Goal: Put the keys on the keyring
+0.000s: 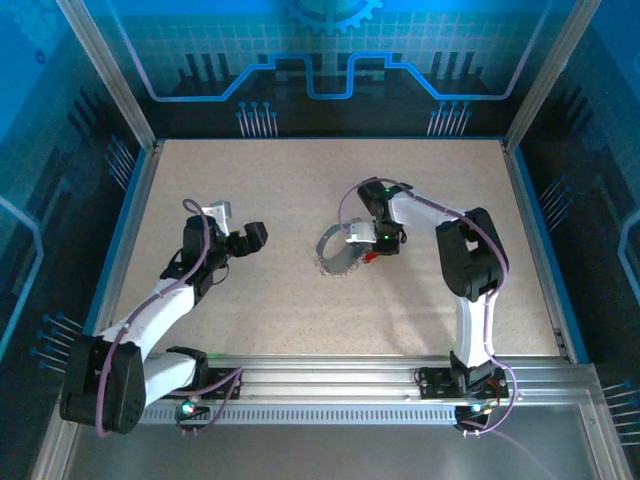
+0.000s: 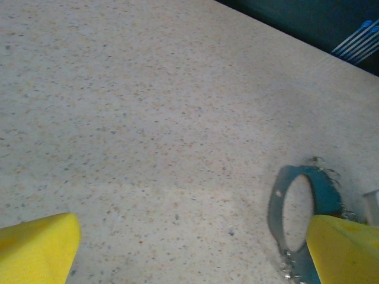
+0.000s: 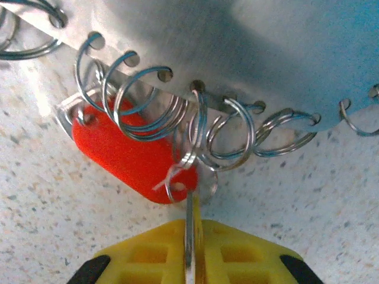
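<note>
In the right wrist view my right gripper [image 3: 192,228] has its yellow pads pressed together on a thin metal key [image 3: 190,207], seen edge-on. The key's tip reaches a small silver ring [image 3: 177,188] by the hole of a red-headed key [image 3: 124,148] lying on the table. Several silver rings [image 3: 231,133] hang along the edge of the grey strap [image 3: 237,53] of the keyring. From above, the right gripper [image 1: 378,245] is at the right side of the strap loop [image 1: 335,250]. My left gripper [image 1: 240,228] is open over bare table, left of the loop [image 2: 275,207].
The speckled beige table [image 1: 300,180] is bordered by metal rails and blue walls. The right arm's elbow [image 1: 470,255] rises to the right of the strap. The left yellow fingers [image 2: 35,248] frame bare tabletop.
</note>
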{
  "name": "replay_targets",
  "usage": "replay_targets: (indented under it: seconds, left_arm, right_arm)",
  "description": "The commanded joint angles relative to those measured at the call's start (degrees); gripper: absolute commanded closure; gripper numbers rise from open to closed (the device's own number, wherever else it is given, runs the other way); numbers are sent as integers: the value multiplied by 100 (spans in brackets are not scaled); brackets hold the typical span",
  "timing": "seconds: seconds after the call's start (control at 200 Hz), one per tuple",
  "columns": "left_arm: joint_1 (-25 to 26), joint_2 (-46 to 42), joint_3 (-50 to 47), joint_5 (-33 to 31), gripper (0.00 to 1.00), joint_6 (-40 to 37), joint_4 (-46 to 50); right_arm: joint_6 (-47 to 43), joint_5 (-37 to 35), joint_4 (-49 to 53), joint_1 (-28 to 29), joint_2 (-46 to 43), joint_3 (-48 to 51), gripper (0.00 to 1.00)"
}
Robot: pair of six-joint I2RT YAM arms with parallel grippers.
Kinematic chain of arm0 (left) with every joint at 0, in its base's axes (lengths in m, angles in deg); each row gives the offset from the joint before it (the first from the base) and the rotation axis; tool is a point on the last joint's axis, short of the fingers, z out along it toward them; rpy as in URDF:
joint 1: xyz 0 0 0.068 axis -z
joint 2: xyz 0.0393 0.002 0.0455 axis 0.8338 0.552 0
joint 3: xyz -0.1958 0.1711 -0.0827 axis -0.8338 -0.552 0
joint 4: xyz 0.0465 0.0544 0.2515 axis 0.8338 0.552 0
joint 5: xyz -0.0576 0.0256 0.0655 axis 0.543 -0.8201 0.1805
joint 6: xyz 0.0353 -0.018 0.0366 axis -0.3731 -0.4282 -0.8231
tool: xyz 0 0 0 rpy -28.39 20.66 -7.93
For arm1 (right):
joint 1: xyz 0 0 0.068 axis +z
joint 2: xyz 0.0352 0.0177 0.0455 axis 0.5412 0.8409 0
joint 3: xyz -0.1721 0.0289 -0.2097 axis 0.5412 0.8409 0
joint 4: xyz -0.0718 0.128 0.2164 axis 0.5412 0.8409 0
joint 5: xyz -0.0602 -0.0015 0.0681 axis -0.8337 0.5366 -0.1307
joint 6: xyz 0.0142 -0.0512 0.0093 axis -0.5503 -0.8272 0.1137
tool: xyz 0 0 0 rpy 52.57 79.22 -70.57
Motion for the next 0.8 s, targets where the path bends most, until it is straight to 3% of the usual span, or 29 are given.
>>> replay_targets:
  seconds: [0.0, 0.14, 0.28, 0.47, 0.535, 0.6, 0.66, 0.795]
  left_arm:
    - [-70, 48, 205, -522, 1, -269, 212]
    - [-61, 165, 415, -1239, 1, -413, 685]
    - [-13, 163, 279, -1378, 1, -891, 426]
    - [103, 94, -64, -1626, 1, -1599, -501]
    - [227, 110, -398, -1714, 1, -2085, -1284]
    - [258, 239, -912, -1628, 1, -2449, -2491]
    - [238, 639, -1412, -1756, 1, -2640, -3899]
    - [245, 1674, -1785, -1594, 1, -2988, -5579]
  right_arm:
    - [129, -113, 66, -122, -216, 90, 3]
    - [254, -19, -84, -191, -539, 250, 0]
    - [500, 370, -373, -315, -1358, 522, 0]
    - [1681, 2079, -1966, -968, -3132, 1471, 0]
    - [2485, 2565, -3014, -1310, -3714, 2108, 0]
    - [3288, 2607, -4266, -1525, -4240, 2922, 0]
    - [3822, 2269, -5347, -1616, -4621, 3801, 0]
    - [4601, 1253, -6874, -1743, -5170, 5174, 0]
